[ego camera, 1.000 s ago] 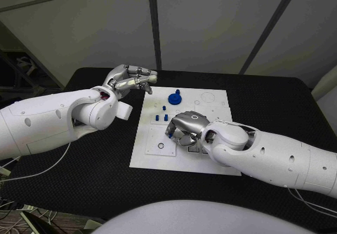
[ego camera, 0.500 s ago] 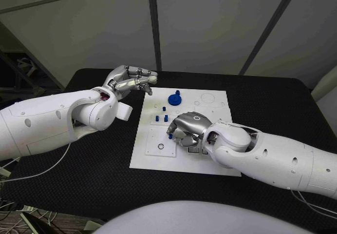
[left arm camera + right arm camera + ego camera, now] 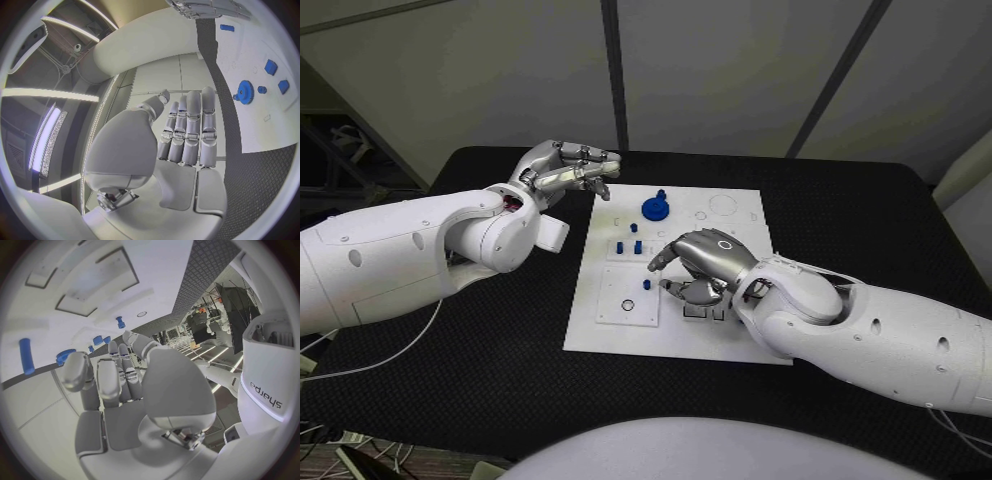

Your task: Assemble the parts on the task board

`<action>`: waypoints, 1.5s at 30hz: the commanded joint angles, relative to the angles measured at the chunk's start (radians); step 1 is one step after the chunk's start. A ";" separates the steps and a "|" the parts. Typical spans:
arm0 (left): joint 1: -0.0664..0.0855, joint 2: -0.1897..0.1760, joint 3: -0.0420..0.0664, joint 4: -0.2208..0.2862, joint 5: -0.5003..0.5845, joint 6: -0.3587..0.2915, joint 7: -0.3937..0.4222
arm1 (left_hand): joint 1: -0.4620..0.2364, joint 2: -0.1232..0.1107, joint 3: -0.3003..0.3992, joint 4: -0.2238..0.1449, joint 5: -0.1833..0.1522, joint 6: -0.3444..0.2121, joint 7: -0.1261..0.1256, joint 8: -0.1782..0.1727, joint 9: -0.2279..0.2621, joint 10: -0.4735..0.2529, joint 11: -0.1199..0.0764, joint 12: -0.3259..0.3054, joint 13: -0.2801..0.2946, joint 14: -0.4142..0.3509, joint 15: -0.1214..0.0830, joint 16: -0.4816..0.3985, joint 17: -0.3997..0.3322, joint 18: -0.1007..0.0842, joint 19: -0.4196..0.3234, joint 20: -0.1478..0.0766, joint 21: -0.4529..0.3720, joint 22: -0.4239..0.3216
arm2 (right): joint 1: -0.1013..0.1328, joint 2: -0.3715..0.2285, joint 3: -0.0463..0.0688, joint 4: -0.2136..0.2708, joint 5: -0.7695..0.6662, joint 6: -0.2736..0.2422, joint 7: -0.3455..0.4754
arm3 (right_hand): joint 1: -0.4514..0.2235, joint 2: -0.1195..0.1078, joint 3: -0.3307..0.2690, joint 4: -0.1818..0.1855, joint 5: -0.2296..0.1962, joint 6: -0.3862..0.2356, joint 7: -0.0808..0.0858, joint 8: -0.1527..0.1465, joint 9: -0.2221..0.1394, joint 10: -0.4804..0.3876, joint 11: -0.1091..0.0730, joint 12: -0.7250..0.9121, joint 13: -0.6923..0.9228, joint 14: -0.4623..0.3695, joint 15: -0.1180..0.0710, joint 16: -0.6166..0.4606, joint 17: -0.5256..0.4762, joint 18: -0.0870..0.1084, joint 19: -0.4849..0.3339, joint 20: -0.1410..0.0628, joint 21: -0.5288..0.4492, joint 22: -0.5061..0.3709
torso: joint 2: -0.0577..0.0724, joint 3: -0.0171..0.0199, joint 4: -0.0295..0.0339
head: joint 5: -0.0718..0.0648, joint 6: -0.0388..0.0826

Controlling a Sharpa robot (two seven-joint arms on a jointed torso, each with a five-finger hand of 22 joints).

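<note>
Right hand (image 3: 701, 262) hovers curled, apparently empty, over task board (image 3: 733, 340) centre; left hand (image 3: 564, 168) loosely curled, empty, far-left. Risk: knuckles clipping small blue pegs (image 3: 630, 244) just left.

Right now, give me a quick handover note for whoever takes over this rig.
Left hand: holds nothing, fingers loosely curled, raised beside the board's far left corner.
Right hand: low over the middle of the board, fingers curled down; whether it holds a part cannot be told.
Parts: blue gear stands at the board's far end; several small blue pieces sit left of the right hand.
Done: gear looks seated.
Left: the small pieces appear unassembled.
</note>
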 commanded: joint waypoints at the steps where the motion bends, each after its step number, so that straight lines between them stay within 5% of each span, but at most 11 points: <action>1: 0.001 0.002 0.001 -0.002 0.005 0.019 -0.004 | -0.001 0.009 -0.002 -0.004 0.003 -0.002 0.008 -0.005 -0.002 -0.007 0.002 -0.006 0.001 -0.008 -0.002 -0.007 -0.002 -0.010 0.003 0.000 -0.005 -0.001 | 0.005 -0.036 0.021 0.025 0.073 -0.010 0.014 | 0.001 -0.004 -0.007 0.002 0.007 -0.004 0.002 0.002 0.000 0.009 0.003 0.005 0.000 0.016 0.000 -0.006 -0.002 0.015 0.002 -0.004 0.002 0.001 | 0.000 -0.0013 -0.0006 | -0.006 0.007; 6: 0.001 0.002 0.001 -0.003 0.016 0.045 -0.003 | -0.003 0.009 -0.006 -0.003 0.003 -0.002 0.009 -0.006 -0.002 -0.011 0.004 -0.007 0.002 -0.015 0.000 -0.013 -0.004 -0.011 0.000 0.001 -0.011 -0.004 | 0.013 -0.114 0.068 0.042 0.102 0.069 0.001 | -0.011 -0.012 -0.018 0.008 0.006 -0.009 -0.001 0.002 -0.001 -0.002 0.002 0.008 -0.002 0.016 0.001 -0.005 -0.003 0.014 0.004 -0.005 0.001 0.002 | -0.002 -0.0029 -0.0020 | -0.022 0.012; 11: 0.001 0.005 0.000 -0.007 0.024 0.051 -0.001 | 0.000 0.011 -0.007 -0.004 0.003 -0.003 0.009 -0.007 -0.002 -0.013 0.004 -0.007 0.002 -0.018 0.001 -0.016 -0.006 -0.011 -0.001 0.002 -0.015 -0.006 | 0.030 -0.158 0.085 0.025 0.091 0.122 -0.011 | -0.019 -0.018 -0.031 0.013 0.010 -0.003 -0.005 0.005 0.001 -0.003 0.001 0.014 -0.001 0.017 -0.001 -0.004 -0.003 0.014 0.004 -0.005 0.000 0.000 | -0.004 -0.0022 -0.0035 | -0.033 0.017; 20: -0.001 0.010 0.000 -0.010 0.027 0.060 0.003 | 0.002 0.012 -0.007 -0.006 0.003 -0.003 0.009 -0.007 -0.002 -0.014 0.004 -0.007 0.003 -0.019 0.000 -0.018 -0.006 -0.010 -0.001 0.002 -0.016 -0.007 | 0.039 -0.159 0.091 -0.011 0.045 0.157 -0.028 | -0.012 -0.022 -0.045 0.011 0.010 -0.015 -0.013 0.001 -0.001 -0.032 0.000 0.013 -0.005 0.016 -0.001 -0.005 -0.008 0.017 -0.005 -0.006 -0.011 -0.012 | 0.000 -0.0024 0.0020 | -0.034 0.023; 45: -0.001 0.006 0.000 -0.005 0.027 0.059 0.002 | 0.004 0.015 -0.006 -0.006 0.004 -0.003 0.009 -0.008 -0.002 -0.014 0.004 -0.006 0.003 -0.019 0.000 -0.019 -0.007 -0.010 -0.001 0.002 -0.018 -0.008 | 0.039 -0.083 0.091 -0.111 0.008 0.223 -0.052 | 0.006 0.004 -0.038 0.013 0.004 0.000 -0.014 0.010 0.004 -0.006 -0.006 0.046 0.000 0.016 -0.006 -0.005 -0.013 0.015 0.005 -0.010 -0.005 -0.003 | -0.001 -0.0026 -0.0010 | -0.029 0.015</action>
